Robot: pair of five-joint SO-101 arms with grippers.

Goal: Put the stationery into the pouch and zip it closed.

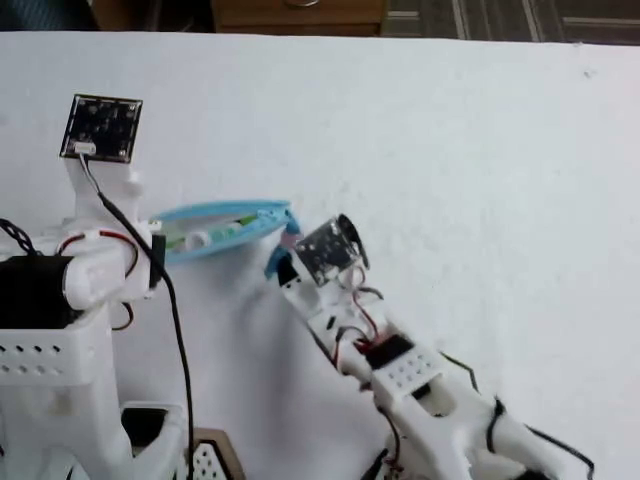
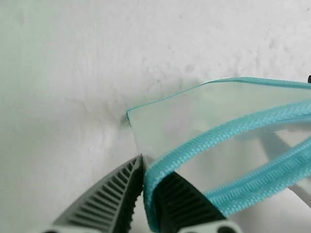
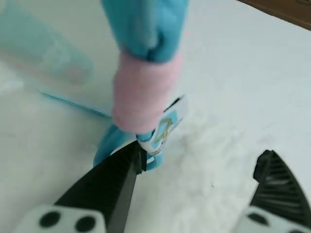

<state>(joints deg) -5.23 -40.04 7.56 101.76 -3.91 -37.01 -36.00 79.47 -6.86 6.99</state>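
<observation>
- Transparent plastic pouch with light-blue zip tape (image 1: 215, 232): held upright over the white surface (image 1: 450, 150) between the two arms, its long side running from the left arm to the right arm.
- Stationery (image 1: 205, 238): pale and green items show inside the pouch. Judgement: loading is complete.
- Zip: in the left wrist view the two tape rows stand apart away from the corner, so the mouth is open. Step in hand, as a judgement: zipping closed.
- Left pincer (image 2: 144, 165): clamped on the pouch corner, with the tape edge pinched between its jaws. It anchors that end.
- Right pincer (image 3: 201, 155): jaws wide apart, holding nothing. One jaw tip sits just beside a small printed tag (image 3: 165, 128), below the soft pink tab (image 3: 146, 92) at the opposite pouch end.
- The pink tab is probably the zip pull; this cannot be confirmed.
- Next move calls for:
  - centring the right pincer around the pink tab, then closing on it;
  - drawing it along the tape line while the left pincer holds.
- Risk: seizing the tag or the blue loop (image 3: 104, 145) in place of the tab.
</observation>
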